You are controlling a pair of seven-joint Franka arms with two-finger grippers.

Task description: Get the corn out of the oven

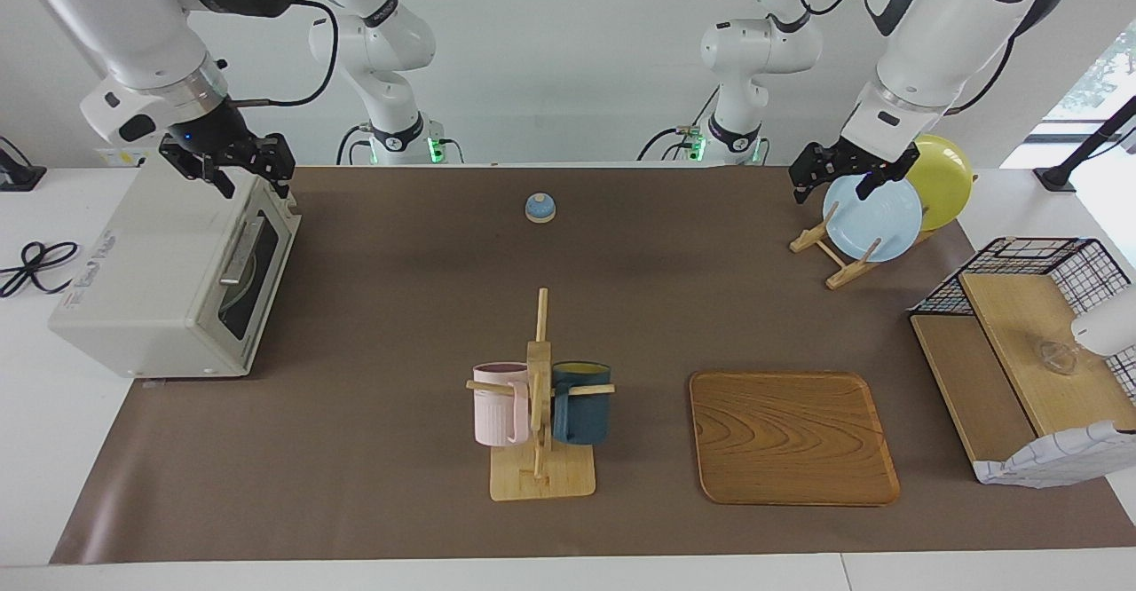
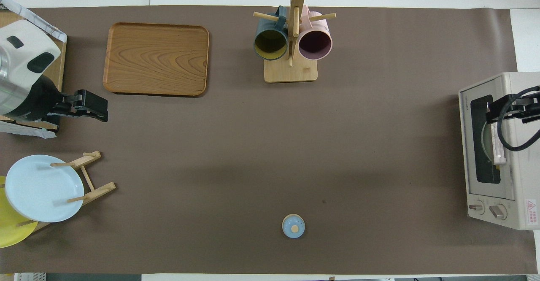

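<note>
The oven (image 1: 173, 276) sits at the bench's (image 1: 399, 307) right-arm end, door shut, facing open mat; corn unseen. Right gripper (image 1: 232, 163) hovers over its top edge, fingers apart. Left gripper (image 1: 843, 169), fingers apart, waits over the mat near the plate rack (image 1: 830, 249).

Bright, even light; soft shadows; perhaps slight edge distortion.
</note>
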